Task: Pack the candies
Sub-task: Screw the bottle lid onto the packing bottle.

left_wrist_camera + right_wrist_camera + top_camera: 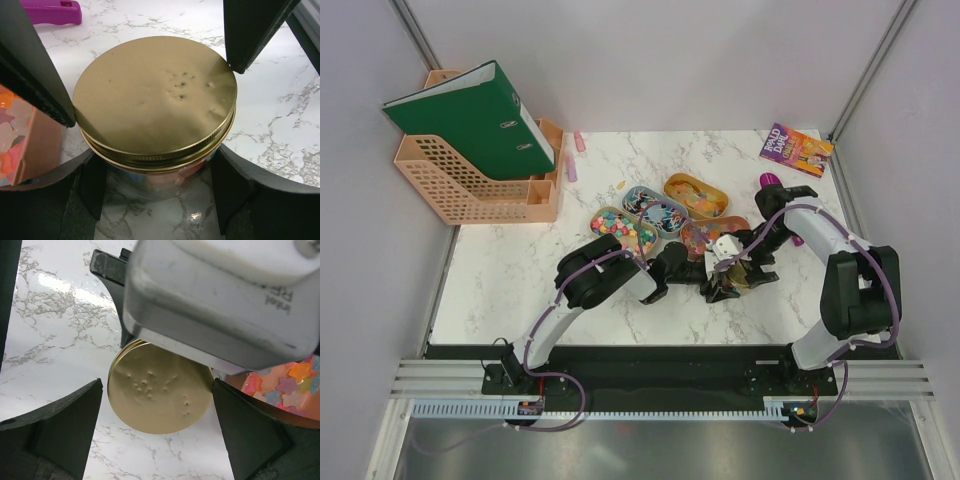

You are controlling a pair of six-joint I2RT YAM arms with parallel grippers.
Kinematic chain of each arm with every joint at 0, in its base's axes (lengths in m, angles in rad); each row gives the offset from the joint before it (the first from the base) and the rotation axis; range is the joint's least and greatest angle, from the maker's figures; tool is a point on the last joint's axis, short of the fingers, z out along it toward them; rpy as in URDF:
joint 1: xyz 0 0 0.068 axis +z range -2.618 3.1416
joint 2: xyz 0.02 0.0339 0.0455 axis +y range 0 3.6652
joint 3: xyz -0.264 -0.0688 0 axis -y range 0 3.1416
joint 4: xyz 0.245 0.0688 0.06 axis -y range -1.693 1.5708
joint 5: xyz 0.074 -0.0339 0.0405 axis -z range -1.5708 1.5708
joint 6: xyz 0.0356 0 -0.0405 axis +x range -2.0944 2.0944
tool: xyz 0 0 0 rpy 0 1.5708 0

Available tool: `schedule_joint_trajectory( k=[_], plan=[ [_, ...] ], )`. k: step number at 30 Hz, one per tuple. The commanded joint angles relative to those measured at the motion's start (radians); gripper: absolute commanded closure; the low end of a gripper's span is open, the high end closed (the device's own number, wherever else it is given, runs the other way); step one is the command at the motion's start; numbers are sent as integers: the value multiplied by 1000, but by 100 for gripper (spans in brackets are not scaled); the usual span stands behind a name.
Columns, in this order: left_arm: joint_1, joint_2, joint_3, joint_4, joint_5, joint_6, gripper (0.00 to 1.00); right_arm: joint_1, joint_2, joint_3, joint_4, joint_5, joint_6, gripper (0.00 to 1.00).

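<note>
The candies point(618, 228), tiny multicoloured bits and orange gummies, fill oval trays point(692, 177) in the middle of the table point(500, 280). Just beside them, the left claw point(150, 92) clasps a gold-lidded jar point(165, 150). The right claw point(157, 390) stands spread wide either side of its lid point(150, 410).

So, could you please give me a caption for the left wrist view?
Left gripper closed on the glass body of a gold-lidded jar, marble table beneath.

From my feed I count four oval trays point(597, 220) point(630, 196) point(680, 185) point(688, 232), candies point(620, 228) in them way too many to tally, one gold lid point(155, 95), one green binder point(470, 115), one peach file rack point(470, 192), one book point(796, 150), two little pink sticks point(579, 141) point(571, 170), one magenta handle point(769, 180).
</note>
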Motion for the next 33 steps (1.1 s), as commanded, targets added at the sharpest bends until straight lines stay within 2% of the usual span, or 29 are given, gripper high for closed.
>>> schedule_joint_trajectory(
  k=[1,12,19,27,33],
  plan=[
    [20,154,-78,-522,-126,31,98,5,20,35,-31,-42,21,2],
    [20,155,-75,-528,-120,28,98,3,59,44,-34,-30,81,3],
    [20,155,-76,-528,-137,25,98,3,30,-25,50,-7,274,31],
    [20,149,-79,-524,-142,20,98,6,-75,-207,213,36,596,41],
    [20,146,-82,-519,-148,28,98,6,-46,-275,247,74,760,43]
  ],
)
